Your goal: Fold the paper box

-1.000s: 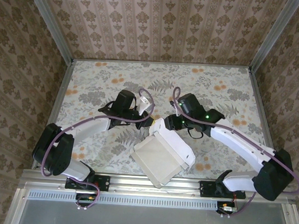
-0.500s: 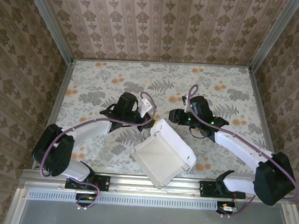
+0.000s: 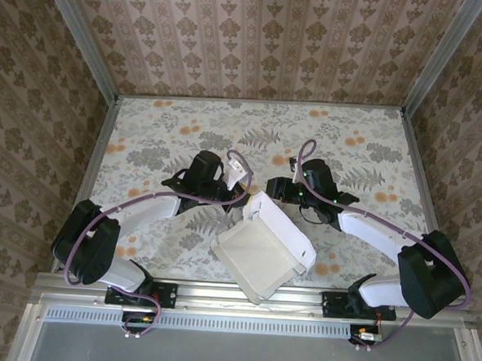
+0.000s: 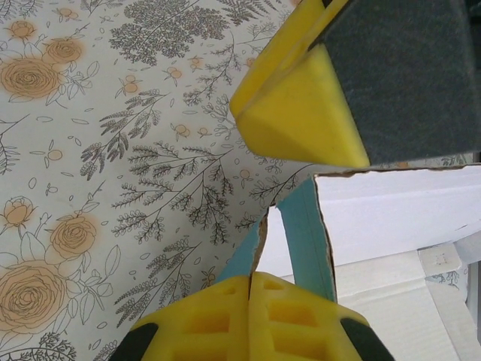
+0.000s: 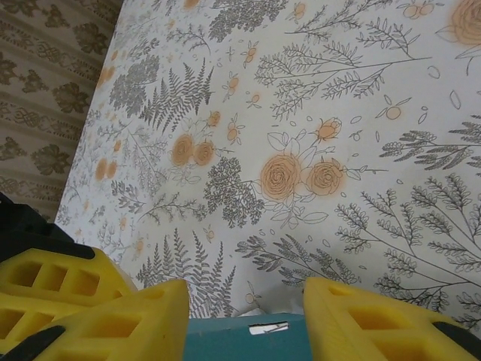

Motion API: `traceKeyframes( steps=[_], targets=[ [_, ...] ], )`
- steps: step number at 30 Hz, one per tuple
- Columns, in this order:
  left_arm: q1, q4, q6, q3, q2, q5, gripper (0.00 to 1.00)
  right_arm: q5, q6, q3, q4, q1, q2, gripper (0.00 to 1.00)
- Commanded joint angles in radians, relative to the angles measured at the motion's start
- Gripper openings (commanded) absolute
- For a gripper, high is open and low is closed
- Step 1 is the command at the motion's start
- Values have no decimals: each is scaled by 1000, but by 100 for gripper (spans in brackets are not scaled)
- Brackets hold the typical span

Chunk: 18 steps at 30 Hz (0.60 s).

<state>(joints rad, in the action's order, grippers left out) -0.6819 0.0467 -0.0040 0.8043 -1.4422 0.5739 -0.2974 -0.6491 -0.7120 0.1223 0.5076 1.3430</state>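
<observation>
Tabletop in floral print carries the paper box near its front edge, between your two arm bases, white face up. By the look of it, the fold is partway: the long wall on the far-right side stands, while the near sides look low or flat and no closed blue box has formed yet. Remaining walls and flaps appear left to do.

From overhead you see both arms meeting at the box's far corner, but only white card. Your left gripper has its fingers nearly closed, a narrow turquoise flap rising between them beside a white panel. Your right gripper is spread, straddling a turquoise edge with a small white tab that the overhead camera cannot resolve. Only the left gripper clamps the card.
</observation>
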Motion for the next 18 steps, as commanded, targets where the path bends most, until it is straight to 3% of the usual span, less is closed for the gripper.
traceKeyframes(
  steps=[1, 18],
  targets=[
    [-8, -2, -14, -17, 23, -15, 0, -34, -23, 19, 68, 10, 5, 46],
    [-11, -20, -21, -24, 48, -28, 0, -29, -34, 31, 148, 64, 75, 47]
  ],
)
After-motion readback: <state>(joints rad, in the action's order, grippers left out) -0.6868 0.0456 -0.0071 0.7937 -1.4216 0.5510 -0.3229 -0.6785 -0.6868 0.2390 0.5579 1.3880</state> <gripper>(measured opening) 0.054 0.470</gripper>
